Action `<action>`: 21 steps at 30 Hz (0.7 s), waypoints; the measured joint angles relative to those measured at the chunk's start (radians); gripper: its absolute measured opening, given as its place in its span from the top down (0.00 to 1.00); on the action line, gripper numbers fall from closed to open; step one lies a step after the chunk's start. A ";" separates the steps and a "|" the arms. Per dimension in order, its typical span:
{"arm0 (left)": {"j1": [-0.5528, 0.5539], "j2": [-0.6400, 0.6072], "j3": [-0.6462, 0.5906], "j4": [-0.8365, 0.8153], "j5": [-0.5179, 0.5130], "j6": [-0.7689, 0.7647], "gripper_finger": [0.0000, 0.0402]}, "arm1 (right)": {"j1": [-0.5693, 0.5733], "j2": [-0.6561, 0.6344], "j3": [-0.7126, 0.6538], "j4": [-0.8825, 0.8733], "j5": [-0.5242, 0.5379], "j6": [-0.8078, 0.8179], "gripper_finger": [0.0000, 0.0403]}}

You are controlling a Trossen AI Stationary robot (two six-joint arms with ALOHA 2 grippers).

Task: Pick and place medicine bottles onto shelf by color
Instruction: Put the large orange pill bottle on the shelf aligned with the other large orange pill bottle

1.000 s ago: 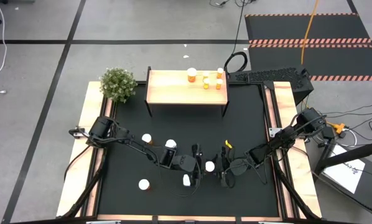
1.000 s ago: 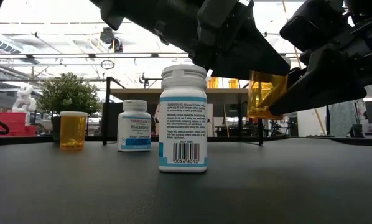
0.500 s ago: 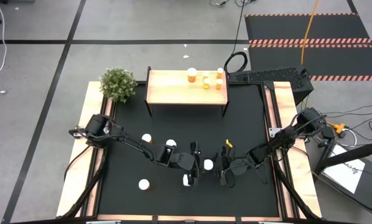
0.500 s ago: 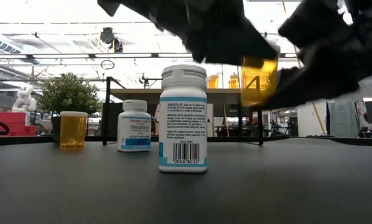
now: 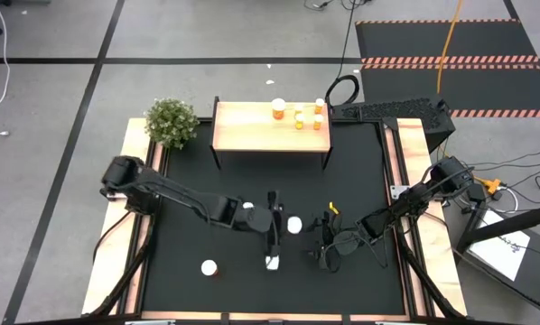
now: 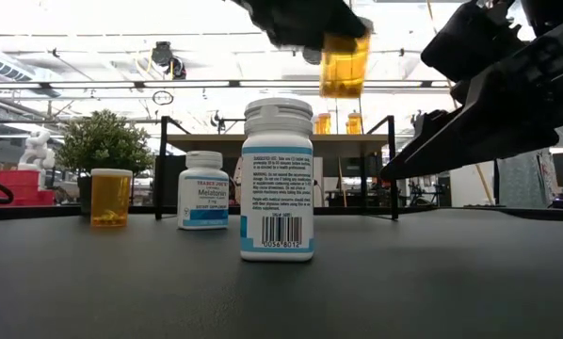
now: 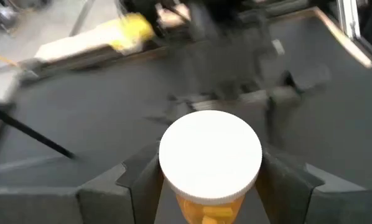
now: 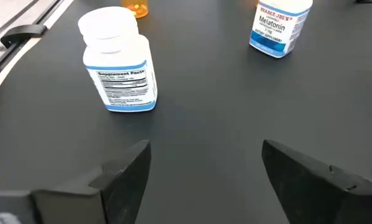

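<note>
Black tabletop (image 5: 360, 171): white bottles (image 6: 278, 179), plant (image 5: 171, 122).

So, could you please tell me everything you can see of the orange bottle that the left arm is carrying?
The orange bottle is a small translucent cylinder with a round white cap, and something pale yellow shows inside. It hangs upright, cap up, clear of the black table, clamped at its sides between the left gripper's dark fingers. In the low view it hangs above the white bottle. The open right gripper sits nearby, not touching it.
</note>
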 joint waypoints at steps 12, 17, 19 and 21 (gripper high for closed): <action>0.215 -0.274 0.002 -0.097 -0.028 0.151 0.45 | 0.000 0.000 0.001 0.020 0.000 -0.012 0.26; 0.368 -0.291 0.002 -0.072 -0.014 0.192 0.45 | 0.000 0.000 0.001 0.026 0.000 -0.012 0.26; 0.437 -0.286 0.002 -0.066 0.033 0.181 0.45 | 0.000 0.000 0.001 0.026 0.000 -0.013 0.26; 0.502 -0.262 0.003 -0.036 0.085 0.156 0.46 | 0.000 0.000 0.001 0.026 0.000 -0.016 0.26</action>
